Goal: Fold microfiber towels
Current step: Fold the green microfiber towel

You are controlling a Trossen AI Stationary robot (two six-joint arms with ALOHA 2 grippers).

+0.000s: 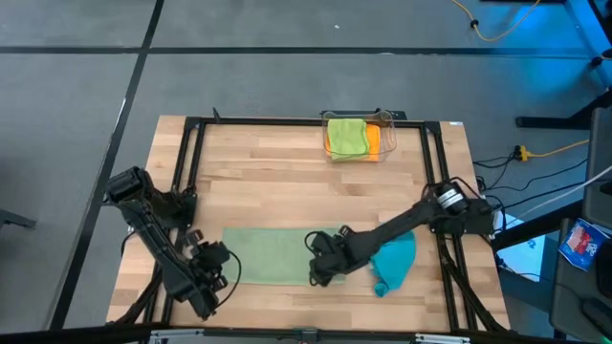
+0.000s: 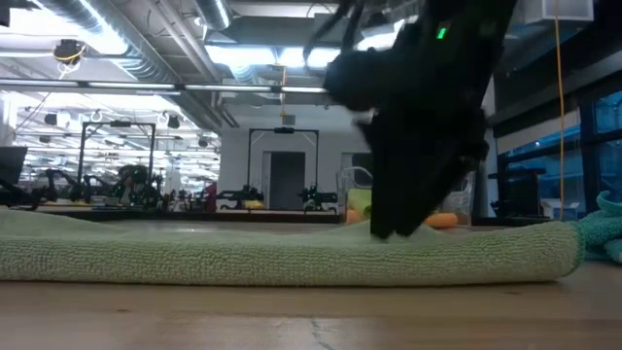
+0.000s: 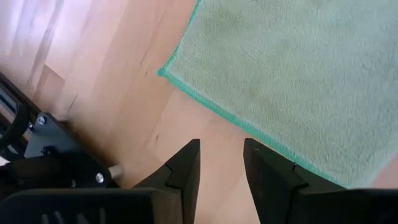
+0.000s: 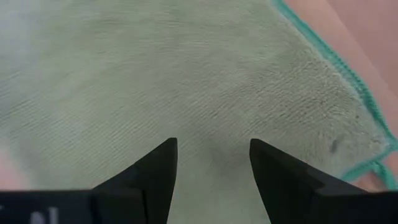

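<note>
I see the pale sage towel (image 1: 273, 254) lying flat as a long folded strip along the near side of the table (image 1: 268, 177), its thin teal stitched border showing at the corner in both wrist views and its nap looking even and unwrinkled. From the low view it reads as a thick doubled layer with a rounded fold at its right end. My right gripper (image 1: 323, 270) sits over the right end of that strip, its fingers (image 4: 155, 171) spread with only cloth between them, nothing pinched. My left gripper (image 1: 218, 263) is just off the strip's left end, its fingers (image 3: 186, 168) parted a little over bare wood, close to the towel's corner but not on it. The teal towel (image 1: 394, 260) lies crumpled just right of the sage one, partly covered by the right arm. At the far edge a clear bin (image 1: 382, 129) holds the lime green towel (image 1: 346, 137) on top of the orange towel (image 1: 371, 141), of which I can only see a sliver. In the low view the right gripper blocks most of the bin, and I cannot find a tag on the sage towel.
</note>
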